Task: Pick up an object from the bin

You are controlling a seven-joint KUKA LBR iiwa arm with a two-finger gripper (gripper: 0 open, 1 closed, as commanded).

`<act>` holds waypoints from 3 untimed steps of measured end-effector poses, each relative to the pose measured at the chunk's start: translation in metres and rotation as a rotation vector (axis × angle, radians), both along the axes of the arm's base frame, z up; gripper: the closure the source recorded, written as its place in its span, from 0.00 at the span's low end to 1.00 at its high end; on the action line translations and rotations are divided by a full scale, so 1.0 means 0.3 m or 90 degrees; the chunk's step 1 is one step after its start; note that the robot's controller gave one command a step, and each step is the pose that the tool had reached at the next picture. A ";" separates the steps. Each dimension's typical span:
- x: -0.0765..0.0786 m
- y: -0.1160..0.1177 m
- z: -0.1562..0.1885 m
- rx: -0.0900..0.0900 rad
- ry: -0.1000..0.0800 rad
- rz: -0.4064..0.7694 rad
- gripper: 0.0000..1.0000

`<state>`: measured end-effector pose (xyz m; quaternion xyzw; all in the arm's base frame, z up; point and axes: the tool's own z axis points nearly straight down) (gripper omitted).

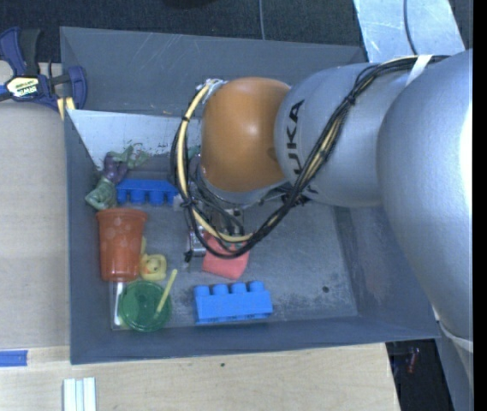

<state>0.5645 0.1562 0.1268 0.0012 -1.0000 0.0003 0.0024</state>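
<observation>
My end effector (209, 248) is low at the centre of the bin (346, 272), over a pink-red block (228, 267); can't tell if it's open or closed. Blue brick (233, 301) just beside the block, by the front wall. Orange cup (121, 242) to the left. Open floor to the right.
</observation>
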 end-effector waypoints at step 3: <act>-0.170 0.294 -0.035 0.002 -0.010 0.200 0.00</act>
